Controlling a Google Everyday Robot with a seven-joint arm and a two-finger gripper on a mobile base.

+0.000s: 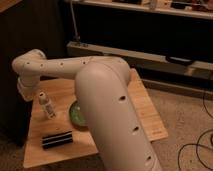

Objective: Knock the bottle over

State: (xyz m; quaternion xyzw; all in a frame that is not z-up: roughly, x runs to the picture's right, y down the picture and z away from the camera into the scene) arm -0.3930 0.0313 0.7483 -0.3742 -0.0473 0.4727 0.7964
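Observation:
The bottle (47,105), small, slim and whitish with a white cap, stands on the wooden table (142,107) near its left side, leaning slightly. My white arm reaches from the lower right across the table and bends down at the far left. The gripper (28,92) is at that end, just left of the bottle and about level with its top. I cannot tell whether it touches the bottle.
A green bowl (75,114) sits right of the bottle, half hidden by my arm. A black ribbed object (56,139) lies near the table's front left edge. A dark cabinet (25,35) stands at the left, a low shelf unit (150,55) behind, and cables (197,150) lie on the floor at the right.

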